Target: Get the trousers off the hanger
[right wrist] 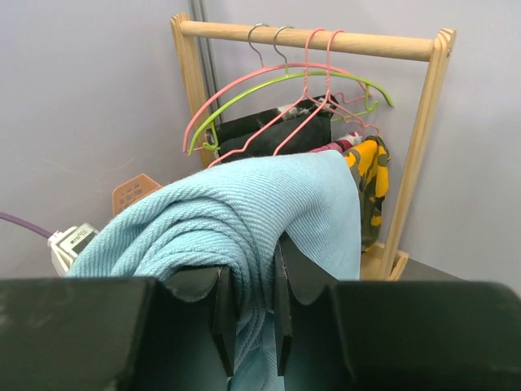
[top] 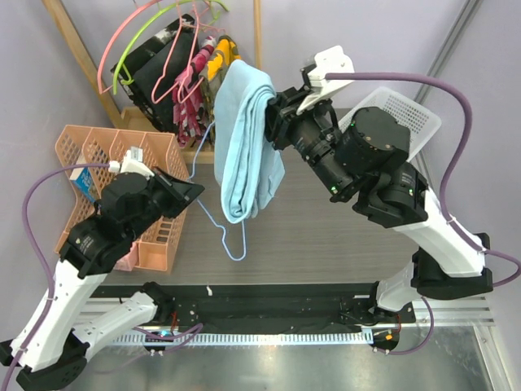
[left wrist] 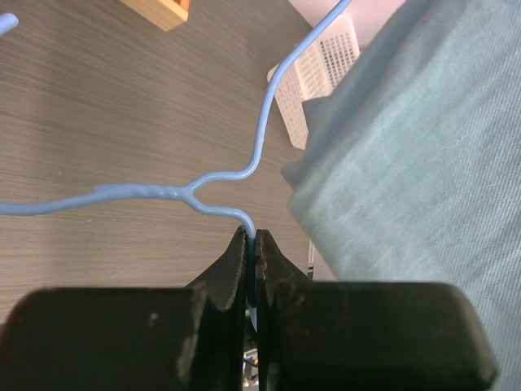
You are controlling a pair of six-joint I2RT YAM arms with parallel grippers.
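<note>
Above the middle of the table [top: 326,236]: trousers [top: 244,147], sky-blue, bunched at the top and hanging in a long fold, lower end clear of the tabletop. Right gripper [right wrist: 254,269]: fingers narrow, pinched on a thick fold of the trousers at their top right edge. Left gripper [left wrist: 251,240]: fingers pressed together on the hanger [left wrist: 155,192], wire nipped just below the twisted neck. Hanger: thin blue wire, one limb rising along the left edge of the trousers, another looping below their hem; whether any wire sits inside the fold cannot be told. Left edge of table: orange basket [top: 89,147], just beside the left gripper. Far right corner: white basket [top: 407,110], partly under the right arm. Far edge: wooden rack [right wrist: 423,122] carrying pink hangers [right wrist: 244,90], a green hanger [right wrist: 358,81], a black garment [right wrist: 269,130] and a yellow patterned garment [right wrist: 370,175], close behind the trousers. Open room: bare tabletop beneath and to the right of the trousers, between the two arms.
</note>
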